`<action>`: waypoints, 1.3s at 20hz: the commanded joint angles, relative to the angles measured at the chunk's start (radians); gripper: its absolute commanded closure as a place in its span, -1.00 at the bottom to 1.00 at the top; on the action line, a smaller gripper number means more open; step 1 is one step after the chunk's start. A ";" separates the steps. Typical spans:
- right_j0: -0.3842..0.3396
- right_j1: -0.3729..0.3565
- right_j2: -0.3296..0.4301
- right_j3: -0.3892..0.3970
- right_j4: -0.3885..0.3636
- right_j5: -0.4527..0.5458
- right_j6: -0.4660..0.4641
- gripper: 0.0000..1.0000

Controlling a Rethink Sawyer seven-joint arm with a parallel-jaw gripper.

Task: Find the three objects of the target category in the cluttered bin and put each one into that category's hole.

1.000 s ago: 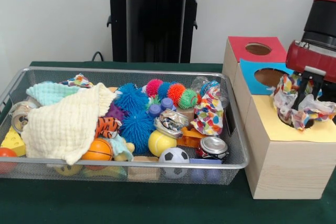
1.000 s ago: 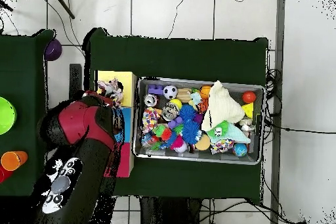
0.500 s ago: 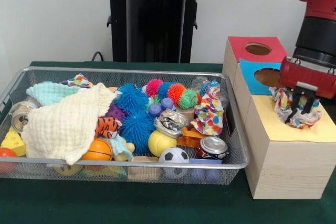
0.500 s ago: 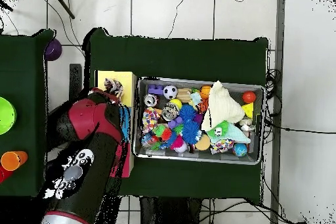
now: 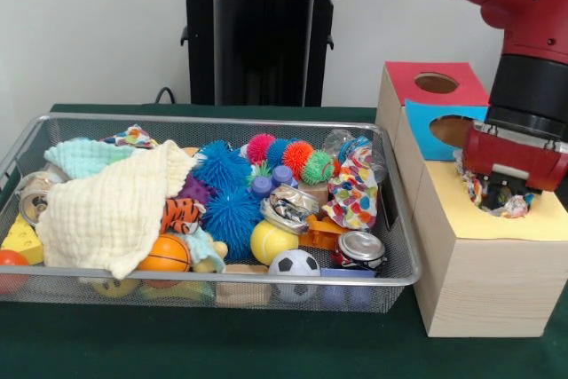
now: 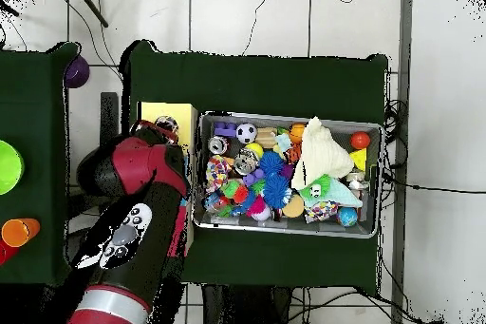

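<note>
- Patterned cloth (image 5: 515, 208): white with bright spots, crumpled, pushed down into the round hole of the yellow-topped box section (image 5: 461, 210), only ruffled edges showing around the rim.
- Second patterned cloth (image 5: 353, 191): same print, draped upright at the right end of the wire bin (image 5: 401, 259), beside a crushed can.
- Blue-topped section (image 5: 433, 130) and red-topped section (image 5: 417, 82): behind the yellow one, each with a round hole.

a purple bowl (image 6: 76, 71) sits at the top right corner of the side table (image 6: 28, 102) on the left of the overhead view. a green bowl (image 6: 8, 166) lies at that table's left edge, with an orange cup (image 6: 17, 232) below it. cables (image 6: 403, 149) trail over the tiled floor (image 6: 446, 102).
</note>
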 commanded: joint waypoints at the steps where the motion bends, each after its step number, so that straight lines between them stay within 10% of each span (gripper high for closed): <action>1: -0.101 0.114 0.187 -0.049 -0.015 -0.066 0.055 1.00; 19: -0.102 0.124 0.186 -0.056 -0.018 -0.069 0.092 1.00; 20: -0.088 0.131 0.164 -0.053 -0.005 -0.093 0.123 -1.00; 26: -0.085 0.109 0.170 -0.049 -0.003 0.008 0.099 -1.00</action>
